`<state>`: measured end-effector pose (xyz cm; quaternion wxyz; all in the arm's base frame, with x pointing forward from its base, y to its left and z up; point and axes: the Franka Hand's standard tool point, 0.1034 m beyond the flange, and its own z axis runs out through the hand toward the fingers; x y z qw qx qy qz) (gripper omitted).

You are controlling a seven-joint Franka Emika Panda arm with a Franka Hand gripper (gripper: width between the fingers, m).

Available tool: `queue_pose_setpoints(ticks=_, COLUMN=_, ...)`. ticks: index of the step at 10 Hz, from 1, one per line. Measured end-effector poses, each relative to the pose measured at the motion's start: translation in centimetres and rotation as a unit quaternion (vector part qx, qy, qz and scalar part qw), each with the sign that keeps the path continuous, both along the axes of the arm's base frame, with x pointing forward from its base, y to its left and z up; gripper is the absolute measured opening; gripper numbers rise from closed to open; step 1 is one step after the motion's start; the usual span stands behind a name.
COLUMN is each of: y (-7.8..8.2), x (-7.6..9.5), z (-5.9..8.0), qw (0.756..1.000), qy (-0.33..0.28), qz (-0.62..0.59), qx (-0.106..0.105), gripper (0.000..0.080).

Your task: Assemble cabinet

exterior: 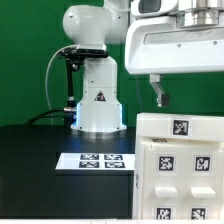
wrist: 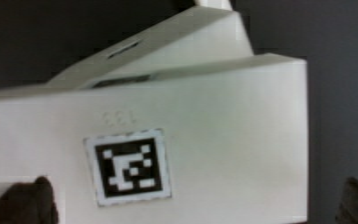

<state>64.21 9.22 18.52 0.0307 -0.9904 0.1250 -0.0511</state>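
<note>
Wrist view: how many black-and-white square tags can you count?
1. The tag is on the flat face of the nearest white cabinet panel; more may be hidden outside the frame.

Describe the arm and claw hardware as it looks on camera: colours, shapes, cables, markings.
Glossy white arm with rounded, bulbous joint housings, on a white conical base bearing a black triangular warning sticker. A black cable runs down beside the base. The white, boxy hand fills the exterior view's upper right; the claw has a slim dark finger. In the wrist view the fingertips look dark and blurred.
</note>
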Motion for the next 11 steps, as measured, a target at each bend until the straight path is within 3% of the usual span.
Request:
queue_pose_setpoints(ticks=1, y=-0.6, x=0.3, z=0.0, qw=0.996, qy=-0.010, qz=0.090, qx=-0.009, gripper=0.0797)
queue_pose_setpoints(ticks=2, y=-0.2, x=0.0, z=-0.2, qw=0.986, qy=-0.007, qz=0.163, qx=-0.016, gripper=0.0797)
queue_pose_setpoints(ticks=3, y=0.7, x=0.0, z=-0.2, qw=0.979, qy=-0.015, qz=0.201, qx=-0.022, gripper=0.0797)
queue_pose_setpoints(ticks=4, y=0.5, x=0.1, z=0.2, qw=0.975, qy=-0.047, qz=0.216, qx=-0.033, gripper=0.0797)
queue_pose_setpoints(ticks=6, y=-0.4, x=-0.2, z=-0.1, qw=0.956, qy=-0.037, qz=0.285, qx=-0.052, gripper=0.0797)
queue_pose_setpoints(ticks=7, y=-0.7, x=-0.2, z=-0.2, qw=0.925, qy=-0.034, qz=0.371, qx=-0.074, gripper=0.0797)
queue_pose_setpoints(ticks=8, y=-0.6, x=-0.3, z=-0.4, qw=0.874, qy=-0.027, qz=0.475, qx=-0.096, gripper=0.0797)
queue_pose_setpoints(ticks=9, y=-0.5, x=-0.6, z=-0.9, qw=0.840, qy=-0.003, qz=0.532, qx=-0.104, gripper=0.0797)
queue_pose_setpoints(ticks=11, y=-0.9, x=-0.3, z=-1.0, qw=0.804, qy=0.006, qz=0.584, qx=-0.114, gripper=0.0797)
